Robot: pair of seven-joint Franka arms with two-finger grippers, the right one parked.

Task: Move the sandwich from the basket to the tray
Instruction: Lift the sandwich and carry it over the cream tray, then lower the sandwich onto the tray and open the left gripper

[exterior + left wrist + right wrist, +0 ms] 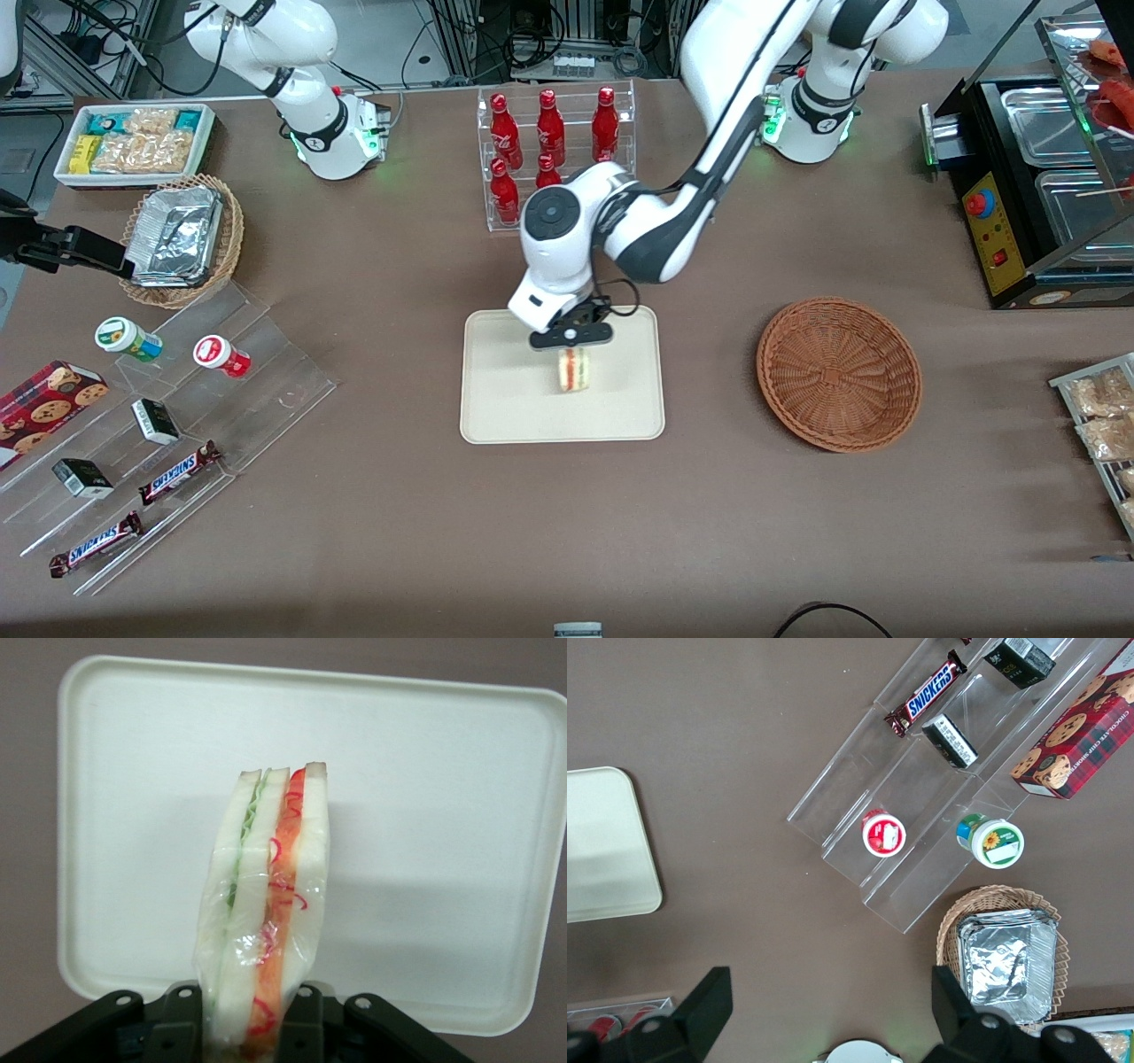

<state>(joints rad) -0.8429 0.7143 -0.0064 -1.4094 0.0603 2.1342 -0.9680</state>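
Gripper [571,341] clamped on sandwich [573,369], over middle of tray [496,416], apparently just above it; basket [837,372] empty; sandwich plastic-wrapped, likely light, soft, slippery; gentle squeeze across bread faces suits.

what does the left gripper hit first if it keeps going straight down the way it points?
The tray. The gripper points down over it, shut on the sandwich, so the sandwich's lower end would likely meet the tray's bare surface first. How much gap remains is unclear from these views.
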